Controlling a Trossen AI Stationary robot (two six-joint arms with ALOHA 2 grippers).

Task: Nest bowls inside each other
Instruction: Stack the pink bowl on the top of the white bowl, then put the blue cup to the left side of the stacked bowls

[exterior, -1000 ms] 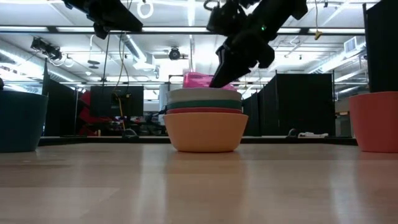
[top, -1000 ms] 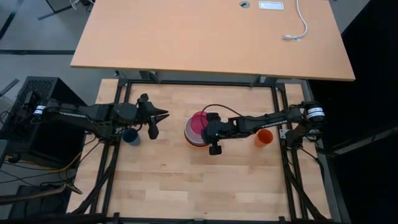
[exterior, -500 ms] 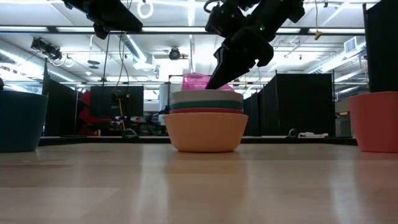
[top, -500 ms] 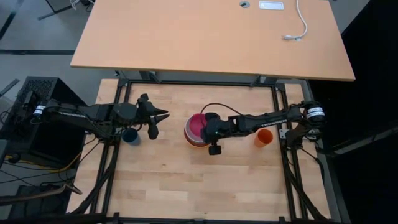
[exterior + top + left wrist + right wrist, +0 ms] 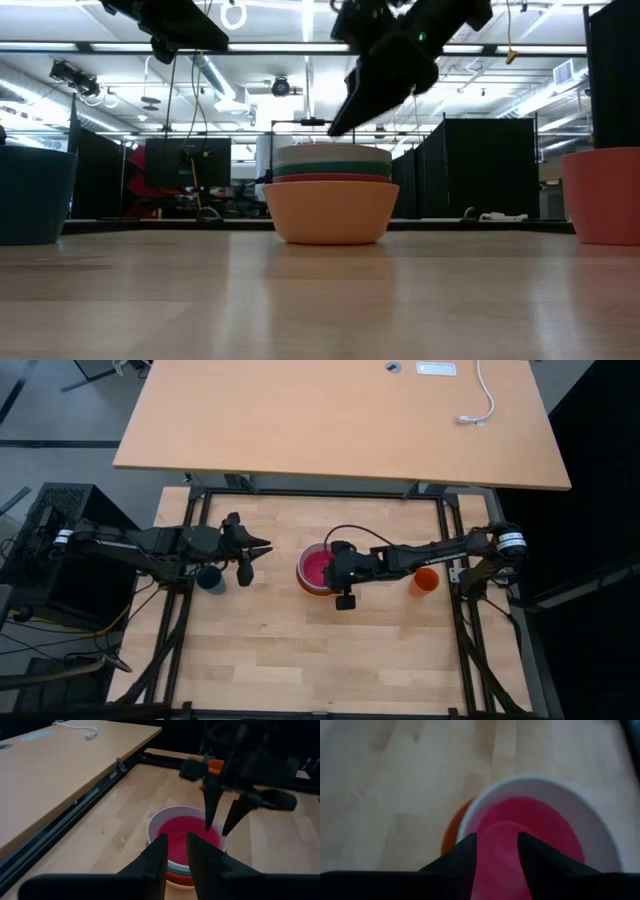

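The bowls stand nested in one stack at the table's middle. The low view shows orange [image 5: 330, 212] at the bottom, then red [image 5: 330, 178], teal green [image 5: 330, 168] and white [image 5: 330, 155]. The magenta-pink bowl [image 5: 318, 570] lies inside the white one, below its rim and hidden in the low view. My right gripper [image 5: 218, 827] hangs open just above the pink bowl [image 5: 530, 827], slanting down from the table's right, touching nothing. My left gripper [image 5: 262, 547] hovers left of the stack, its fingers [image 5: 162, 845] a narrow gap apart with nothing between them.
A small dark blue cup [image 5: 210, 578] stands at the table's left under my left arm. A small orange cup [image 5: 425, 581] stands at the right beside my right arm. A larger tan table [image 5: 340, 420] with a white cable lies beyond the far edge.
My right gripper has opened and let go of the magenta-pink bowl. The bowl, which stood tilted above the white bowl's rim, has dropped down into the white bowl and no longer shows in the low view.
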